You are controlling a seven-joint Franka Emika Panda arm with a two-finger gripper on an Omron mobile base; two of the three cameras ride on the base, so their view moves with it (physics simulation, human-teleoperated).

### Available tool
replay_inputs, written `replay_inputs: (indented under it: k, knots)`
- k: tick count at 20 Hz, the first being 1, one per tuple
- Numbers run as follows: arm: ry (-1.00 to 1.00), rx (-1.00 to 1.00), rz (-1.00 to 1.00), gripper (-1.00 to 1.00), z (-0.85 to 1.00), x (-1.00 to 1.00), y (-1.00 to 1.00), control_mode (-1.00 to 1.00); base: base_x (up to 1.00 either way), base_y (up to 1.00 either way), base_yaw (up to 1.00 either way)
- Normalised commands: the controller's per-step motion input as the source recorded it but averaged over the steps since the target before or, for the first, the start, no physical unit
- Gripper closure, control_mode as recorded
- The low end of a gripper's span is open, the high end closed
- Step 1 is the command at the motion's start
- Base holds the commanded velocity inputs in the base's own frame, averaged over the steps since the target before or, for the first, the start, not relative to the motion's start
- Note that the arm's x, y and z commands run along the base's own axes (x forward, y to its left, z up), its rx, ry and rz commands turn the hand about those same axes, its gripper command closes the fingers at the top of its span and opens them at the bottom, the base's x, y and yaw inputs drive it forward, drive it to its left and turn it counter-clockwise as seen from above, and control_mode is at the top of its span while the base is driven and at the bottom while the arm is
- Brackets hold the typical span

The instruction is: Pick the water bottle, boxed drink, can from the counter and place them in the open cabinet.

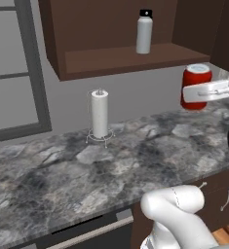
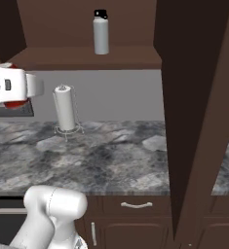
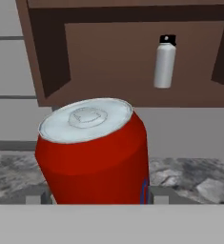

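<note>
Water bottle (image 1: 144,33), pale grey with black cap, already stands in the dark wooden cabinet (image 1: 116,61).
Your gripper (image 3: 98,198) grasps the red can (image 3: 95,152) aloft; shelve it, then find the boxed drink.

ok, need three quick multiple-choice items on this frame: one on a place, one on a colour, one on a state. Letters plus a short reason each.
1. Where does the tall pale grey bottle with the black cap stand?
A. on the marbled counter
B. on the shelf of the dark brown wall cabinet
C. in the hand

2. What colour is the body of the short can with the silver top?
A. red
B. green
C. cream

3. What is the state of the can?
A. lying on its side on the counter
B. standing on the cabinet shelf
C. gripped by the hand, above the counter

Answers:
1 B: the bottle stands upright on the cabinet shelf.
2 A: the can has red sides.
3 C: the hand is clamped on the can, above the grey marbled counter by the white paper towel roll.
</note>
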Motion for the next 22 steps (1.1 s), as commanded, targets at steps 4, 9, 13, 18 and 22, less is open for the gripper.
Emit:
replay_inputs:
  k: [4,9,13,18,22]
  knots:
    - [-0.03,0.03,0.0,1.0,0.37,0.03,0.23,-1.0,0.0,0.0,0.0]
    - [-0.12,0.04,0.0,1.0,0.02,0.05,0.02,-1.0,0.0,0.0,0.0]
    - [-0.14,0.11,0.0,1.0,0.01,0.27,0.0,-1.0,0.0,0.0,0.0]
    - [-0.02,0.13,0.0,1.0,0.15,0.43,0.0,-1.0,0.0,0.0,0.0]
    - [0.15,0.09,0.0,1.0,0.0,0.6,0.05,-1.0,0.0,0.0,0.0]
